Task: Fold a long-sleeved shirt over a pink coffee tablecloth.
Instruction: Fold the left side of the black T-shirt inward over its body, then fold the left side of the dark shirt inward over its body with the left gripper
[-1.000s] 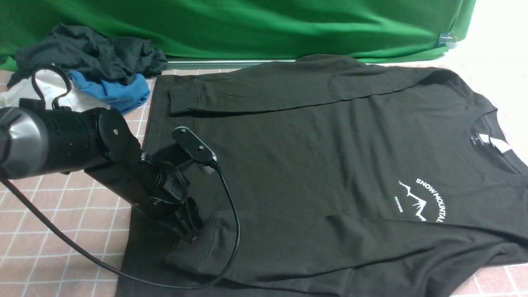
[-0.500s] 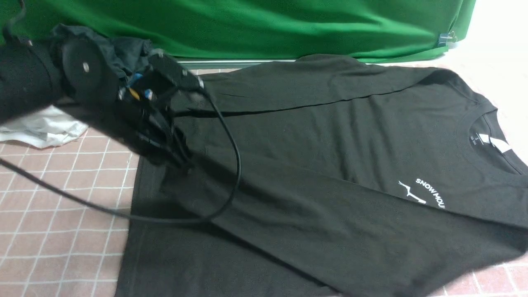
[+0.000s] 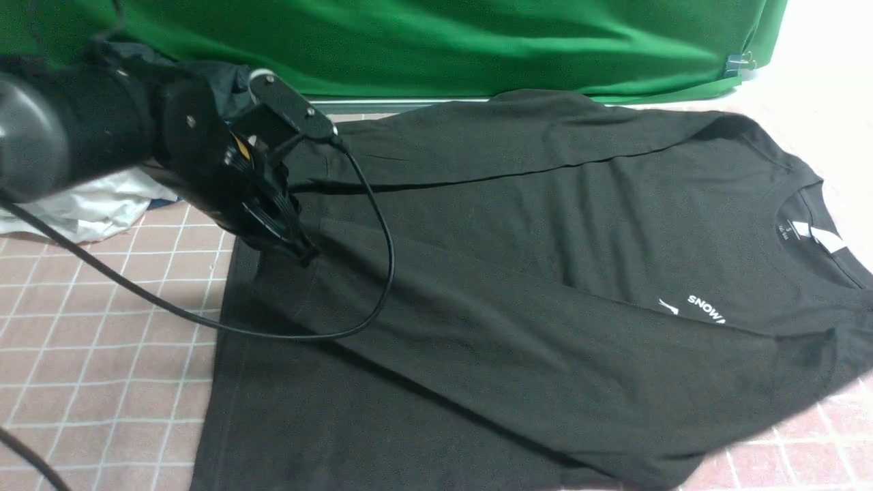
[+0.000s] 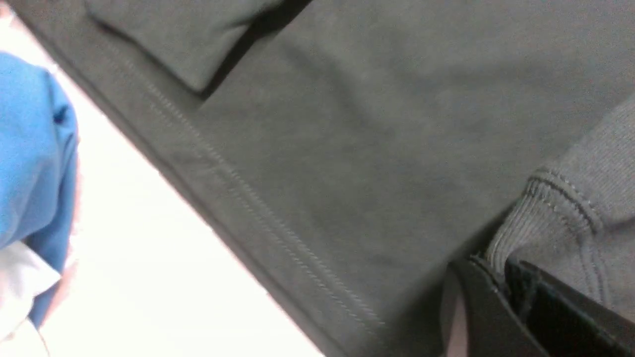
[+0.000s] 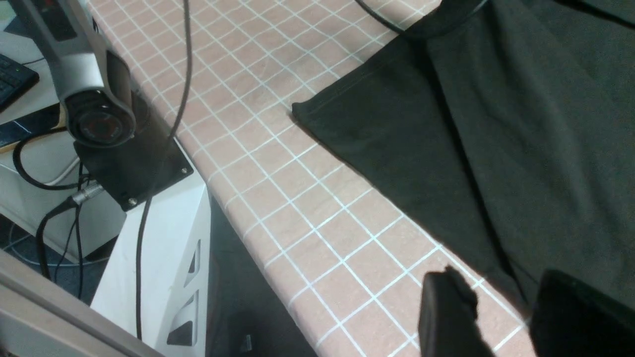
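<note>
The left gripper (image 3: 300, 251), at the front view's left-centre, pinches a sleeve cuff (image 4: 545, 218) of the long-sleeved shirt (image 3: 545, 273). The shirt is spread across the middle and right of the pink coffee tablecloth (image 3: 102, 354). The right gripper (image 5: 501, 312) hangs with its fingers spread over the shirt's edge.

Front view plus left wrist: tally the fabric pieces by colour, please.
Black: 2, the long-sleeved shirt and the heap's dark garment
Pink: 1, the tablecloth
Green: 1, the backdrop cloth
White: 1, the white garment in the heap
Blue: 1, the blue garment in the heap
Total: 6
</note>
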